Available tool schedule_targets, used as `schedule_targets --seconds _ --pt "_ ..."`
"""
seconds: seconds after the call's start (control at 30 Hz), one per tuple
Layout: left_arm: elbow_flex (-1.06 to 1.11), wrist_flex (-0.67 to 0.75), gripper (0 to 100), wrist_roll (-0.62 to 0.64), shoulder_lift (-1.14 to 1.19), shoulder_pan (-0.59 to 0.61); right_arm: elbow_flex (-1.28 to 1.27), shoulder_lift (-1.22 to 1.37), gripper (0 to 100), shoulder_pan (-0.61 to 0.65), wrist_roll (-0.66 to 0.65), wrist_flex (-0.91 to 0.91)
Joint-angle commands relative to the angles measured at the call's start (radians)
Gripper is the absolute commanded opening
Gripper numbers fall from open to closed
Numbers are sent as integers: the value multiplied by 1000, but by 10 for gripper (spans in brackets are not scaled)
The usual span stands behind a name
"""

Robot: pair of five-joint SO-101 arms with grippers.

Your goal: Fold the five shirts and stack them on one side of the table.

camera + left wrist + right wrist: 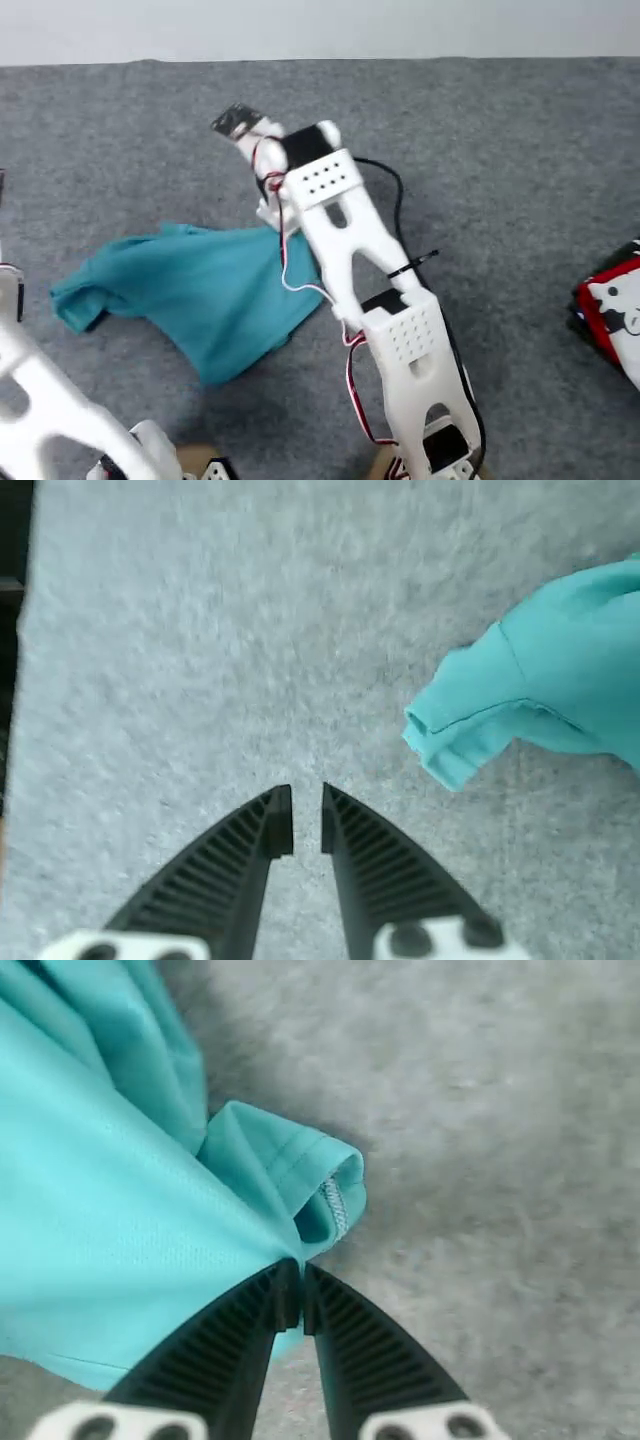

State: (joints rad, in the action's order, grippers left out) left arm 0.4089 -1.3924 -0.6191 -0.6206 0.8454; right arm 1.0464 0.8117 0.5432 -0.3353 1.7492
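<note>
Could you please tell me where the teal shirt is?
High view: the teal shirt lies left of centre on the table, its edge held by the right tool.

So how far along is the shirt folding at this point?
Done: nothing certain. A red, white and black item lies at the high view's right edge; I cannot tell if it is a folded shirt. In hand: the right hand is shut on the edge of the teal shirt, which lies crumpled, unfolded. The left hand holds nothing, over bare table. Left: this fold, the other shirts, the stack.
</note>
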Motion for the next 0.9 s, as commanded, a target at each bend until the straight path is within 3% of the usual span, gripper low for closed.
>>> schedule_targets --seconds 0.0,0.3,0.67,0.87 --pt "-35 -37 66 0 -135 -32 94 -22 10 -51 -8 39" --pt "61 -34 66 -5 -304 -34 256 -19 10 -185 -133 39" --pt "308 -34 66 -54 -520 -31 282 -21 15 -274 -140 39" --pt "449 11 66 -54 -637 -31 284 -41 166 -257 -137 41"
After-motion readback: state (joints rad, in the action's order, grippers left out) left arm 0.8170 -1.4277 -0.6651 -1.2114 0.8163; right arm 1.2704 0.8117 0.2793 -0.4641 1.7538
